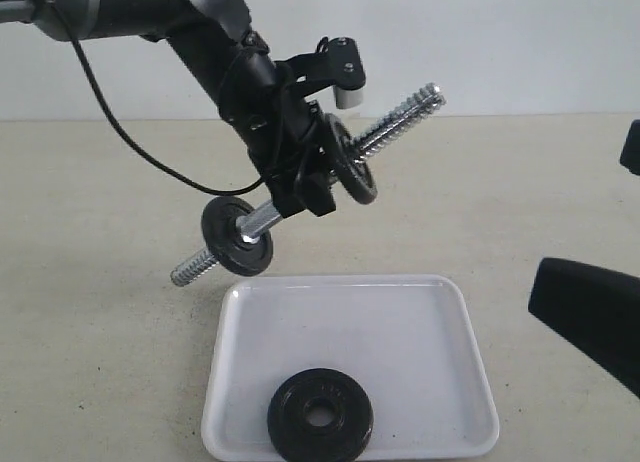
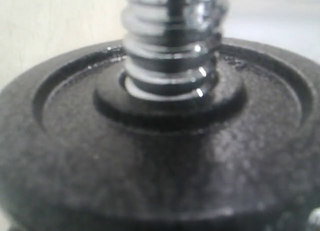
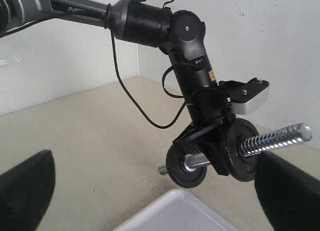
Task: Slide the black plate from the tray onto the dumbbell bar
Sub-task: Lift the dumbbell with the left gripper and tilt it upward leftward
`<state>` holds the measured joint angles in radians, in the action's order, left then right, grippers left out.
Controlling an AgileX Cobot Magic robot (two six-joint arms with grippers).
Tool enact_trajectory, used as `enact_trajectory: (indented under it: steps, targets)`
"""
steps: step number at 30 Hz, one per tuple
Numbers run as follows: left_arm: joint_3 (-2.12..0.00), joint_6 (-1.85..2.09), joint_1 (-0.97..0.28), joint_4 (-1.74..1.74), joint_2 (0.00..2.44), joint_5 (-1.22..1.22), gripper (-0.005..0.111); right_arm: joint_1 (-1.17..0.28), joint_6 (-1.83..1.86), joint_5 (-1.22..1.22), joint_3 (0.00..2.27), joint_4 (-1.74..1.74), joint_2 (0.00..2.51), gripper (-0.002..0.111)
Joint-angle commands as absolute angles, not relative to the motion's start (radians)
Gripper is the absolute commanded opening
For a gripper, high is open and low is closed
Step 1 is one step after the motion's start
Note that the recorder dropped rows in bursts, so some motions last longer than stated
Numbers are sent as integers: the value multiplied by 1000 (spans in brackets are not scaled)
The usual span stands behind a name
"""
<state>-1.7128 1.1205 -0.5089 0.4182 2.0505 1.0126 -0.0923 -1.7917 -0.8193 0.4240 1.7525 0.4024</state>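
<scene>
Exterior view: matte black iron plate [image 1: 320, 415] untouched in white tray [image 1: 440, 312], lower centre; left gripper [image 1: 300, 187] clamps chrome dumbbell bar [image 1: 400, 119], right gripper [image 1: 585, 222] gapes empty, so pickup and slide-on remain.

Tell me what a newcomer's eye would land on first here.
The chrome dumbbell bar hangs tilted in mid-air, clamped by the left gripper, with two black discs on it. Below it the black plate lies flat in the white tray, by the edge nearest the exterior camera.
</scene>
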Motion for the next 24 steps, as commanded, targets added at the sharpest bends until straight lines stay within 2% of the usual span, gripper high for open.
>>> enact_trajectory:
  steps: [1,10,24]
  targets:
    - [-1636,1175,-461,497,1933,926,4,-90,-1796,-823,419,1744,406,104]
    - [-1403,1368,-394,678,1777,750,4,-90,-1796,-823,419,1744,406,104]
    - [-1045,1663,-391,972,1611,475,4,-90,-1796,-823,419,1744,406,104]
